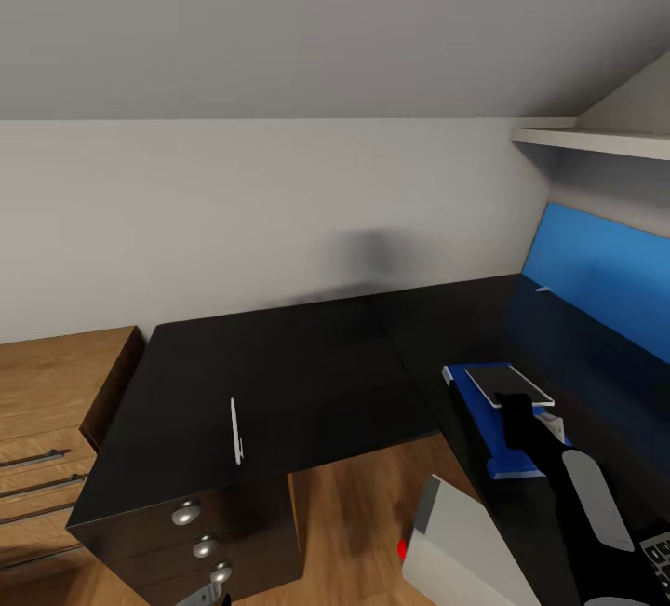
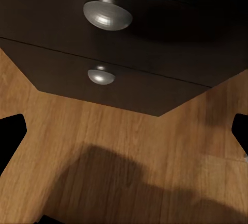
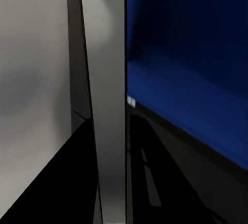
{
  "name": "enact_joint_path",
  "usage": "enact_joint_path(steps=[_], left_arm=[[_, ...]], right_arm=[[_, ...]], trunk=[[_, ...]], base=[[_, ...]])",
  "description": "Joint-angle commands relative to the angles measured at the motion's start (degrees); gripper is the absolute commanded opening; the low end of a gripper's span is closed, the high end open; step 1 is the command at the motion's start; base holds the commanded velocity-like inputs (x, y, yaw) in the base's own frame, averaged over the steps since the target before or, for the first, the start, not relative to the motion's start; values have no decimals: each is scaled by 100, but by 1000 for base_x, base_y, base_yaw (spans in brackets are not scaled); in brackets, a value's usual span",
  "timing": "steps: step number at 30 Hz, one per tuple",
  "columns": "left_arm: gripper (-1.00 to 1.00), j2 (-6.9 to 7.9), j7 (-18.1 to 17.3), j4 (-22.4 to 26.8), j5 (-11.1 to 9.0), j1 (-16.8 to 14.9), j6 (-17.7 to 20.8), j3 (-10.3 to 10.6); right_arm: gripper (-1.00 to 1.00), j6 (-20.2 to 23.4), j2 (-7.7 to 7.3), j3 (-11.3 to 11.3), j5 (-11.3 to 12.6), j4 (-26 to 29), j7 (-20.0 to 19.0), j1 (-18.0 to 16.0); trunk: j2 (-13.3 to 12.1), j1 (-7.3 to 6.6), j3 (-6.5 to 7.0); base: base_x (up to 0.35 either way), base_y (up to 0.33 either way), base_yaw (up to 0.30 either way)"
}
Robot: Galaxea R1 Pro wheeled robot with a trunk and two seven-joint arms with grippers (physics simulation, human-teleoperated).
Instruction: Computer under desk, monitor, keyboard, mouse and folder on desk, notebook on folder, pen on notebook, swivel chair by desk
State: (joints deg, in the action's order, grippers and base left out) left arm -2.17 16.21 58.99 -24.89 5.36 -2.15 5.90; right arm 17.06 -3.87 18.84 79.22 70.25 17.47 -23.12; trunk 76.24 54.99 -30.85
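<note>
White pen (image 1: 235, 431) flat on black desk (image 1: 307, 373), above drawers.

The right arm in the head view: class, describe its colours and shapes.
The right arm is black, with a rounded light grey panel on its forearm and a narrow black wrist section toward the right gripper, also black.

The right arm (image 1: 577, 504) reached forward over the desk (image 1: 307, 373), its gripper (image 1: 510, 401) at the desk's right wing, jaw state hidden; the left gripper (image 1: 207, 598) hung low before the desk's drawer front, fingers (image 2: 11, 133) spread wide apart.
</note>
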Motion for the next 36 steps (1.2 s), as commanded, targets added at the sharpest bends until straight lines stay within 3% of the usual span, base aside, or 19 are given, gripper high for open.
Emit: enact_joint_path(steps=[1,8,9,36], left_arm=[[100,4,31,7,-60,0,-22,17],[100,3,31,7,-58,0,-28,17],[100,3,31,7,-55,0,-30,17],[100,3,31,7,-53,0,-37,16]], right_arm=[[-100,43,1,5,6,-11,42,0],[-100,43,1,5,1,-11,39,0],[100,43,1,5,-1,-11,39,0],[100,43,1,-4,-3,-11,37,0]], trunk=[[2,1,-5],[2,1,-5],[2,1,-5],[2,1,-5]], base=[[0,0,0],[0,0,0],[0,0,0],[-35,-30,0]])
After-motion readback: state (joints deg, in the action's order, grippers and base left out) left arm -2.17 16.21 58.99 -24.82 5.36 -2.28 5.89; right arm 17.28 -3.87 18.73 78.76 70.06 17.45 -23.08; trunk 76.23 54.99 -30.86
